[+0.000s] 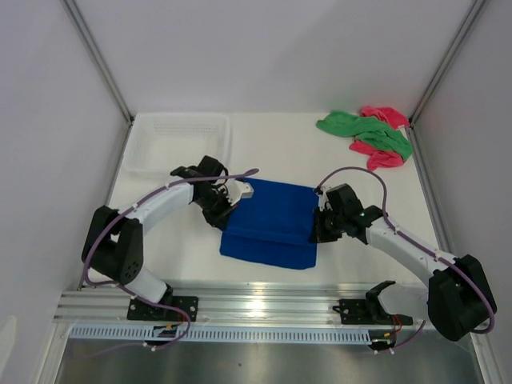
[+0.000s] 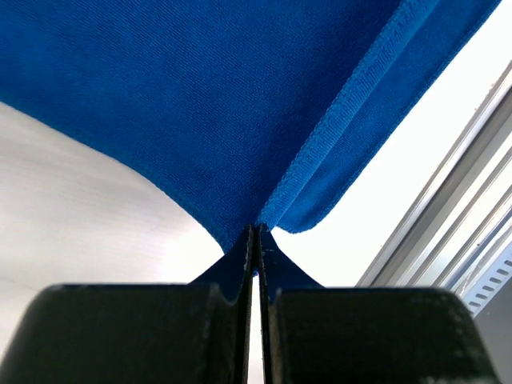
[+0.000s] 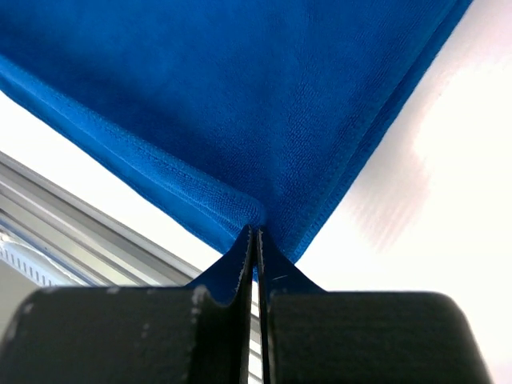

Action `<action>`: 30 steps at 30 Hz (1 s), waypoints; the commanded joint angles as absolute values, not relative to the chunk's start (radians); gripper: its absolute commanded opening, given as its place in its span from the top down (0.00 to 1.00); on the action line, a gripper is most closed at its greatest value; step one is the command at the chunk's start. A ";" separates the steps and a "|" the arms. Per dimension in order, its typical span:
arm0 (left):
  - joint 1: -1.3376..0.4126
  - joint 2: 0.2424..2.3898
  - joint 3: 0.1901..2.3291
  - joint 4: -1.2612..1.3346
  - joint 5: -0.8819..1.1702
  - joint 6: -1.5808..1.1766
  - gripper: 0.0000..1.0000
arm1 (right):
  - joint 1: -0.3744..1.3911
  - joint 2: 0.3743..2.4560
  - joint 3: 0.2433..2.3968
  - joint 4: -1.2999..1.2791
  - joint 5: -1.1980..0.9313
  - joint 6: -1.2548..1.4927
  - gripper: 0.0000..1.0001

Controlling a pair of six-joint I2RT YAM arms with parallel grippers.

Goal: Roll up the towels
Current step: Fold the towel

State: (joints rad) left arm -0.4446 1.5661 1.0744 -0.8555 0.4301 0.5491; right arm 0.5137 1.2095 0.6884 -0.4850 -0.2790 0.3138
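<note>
While my left arm [image 1: 156,202] and right arm [image 1: 404,244] bend inward over the white tabletop [image 1: 272,156], elbows bowed outward and wrists facing each other, the royal blue cloth towel [image 1: 268,224] lies between them mid-table, one layer overlapping another. Far left sits the white plastic basket [image 1: 182,118]; at the far right corner the crumpled green towel [image 1: 364,128] and pink towel [image 1: 386,158] lie tangled. My left gripper [image 2: 254,232] and right gripper [image 3: 254,232] each pinch a blue corner tight, on opposite sides

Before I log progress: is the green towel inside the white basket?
No, the green towel lies with the pink towel, well right of the basket.
</note>
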 commanded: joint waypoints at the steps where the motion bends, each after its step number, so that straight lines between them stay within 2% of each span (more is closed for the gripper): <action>1: -0.440 1.473 1.118 -0.854 0.463 0.551 0.99 | 0.517 1.152 0.775 -0.558 -0.212 0.296 1.00; 5: -0.440 1.417 1.137 -0.876 0.497 0.557 0.99 | 0.518 1.124 0.831 -0.633 -0.187 0.276 1.00; 11: -0.452 1.439 1.050 -0.855 0.523 0.557 0.99 | 0.529 1.124 0.724 -0.572 -0.233 0.325 1.00; 26: -0.485 1.572 0.980 -0.834 0.520 0.597 0.99 | 0.572 1.318 0.683 -0.546 -0.229 0.385 1.00; 28: -0.486 1.578 0.974 -0.841 0.526 0.604 0.96 | 0.574 1.313 0.684 -0.549 -0.229 0.385 0.97; 29: -0.488 1.582 0.971 -0.847 0.532 0.618 0.93 | 0.574 1.310 0.684 -0.552 -0.233 0.385 0.92; 30: -0.489 1.583 0.971 -0.856 0.547 0.627 0.86 | 0.574 1.309 0.687 -0.557 -0.244 0.382 0.75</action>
State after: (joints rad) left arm -0.4805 1.5791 0.9802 -0.8371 0.4946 0.5770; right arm 0.5682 1.3159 0.6846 -0.5484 -0.2333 0.3794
